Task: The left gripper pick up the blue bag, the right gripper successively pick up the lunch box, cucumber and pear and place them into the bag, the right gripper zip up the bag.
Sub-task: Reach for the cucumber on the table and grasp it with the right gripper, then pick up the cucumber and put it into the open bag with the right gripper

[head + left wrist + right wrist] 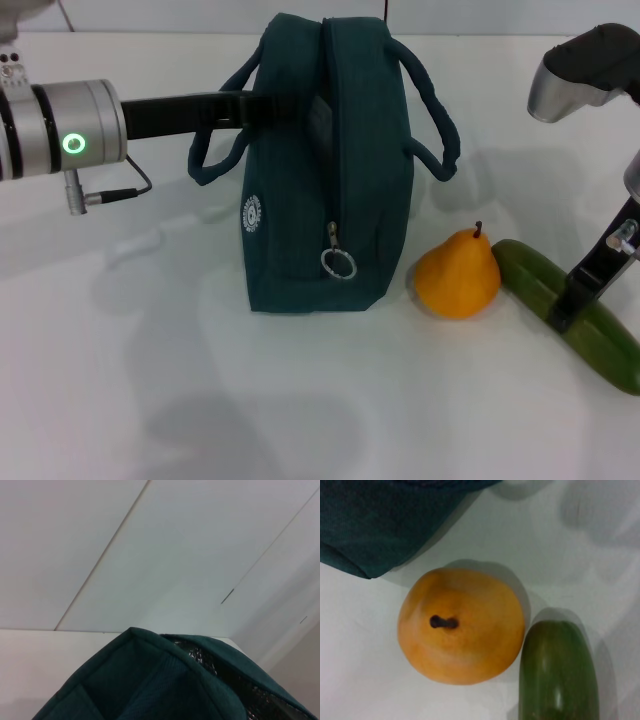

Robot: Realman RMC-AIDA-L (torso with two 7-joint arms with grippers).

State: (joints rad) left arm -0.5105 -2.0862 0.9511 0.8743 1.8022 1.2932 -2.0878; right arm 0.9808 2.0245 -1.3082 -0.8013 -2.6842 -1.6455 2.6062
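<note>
The blue bag stands upright mid-table, its zipper ring pull hanging down the front. My left gripper reaches in from the left and is shut on the bag's upper side edge. In the left wrist view the bag shows an open top with silver lining. The pear sits just right of the bag, touching the cucumber. My right gripper is down on the cucumber's middle. The right wrist view looks down on the pear, the cucumber's end and a bag corner. The lunch box is the blue bag.
Everything rests on a white table. The bag's two loop handles stick out to either side near its top. The cucumber lies close to the right edge of the head view.
</note>
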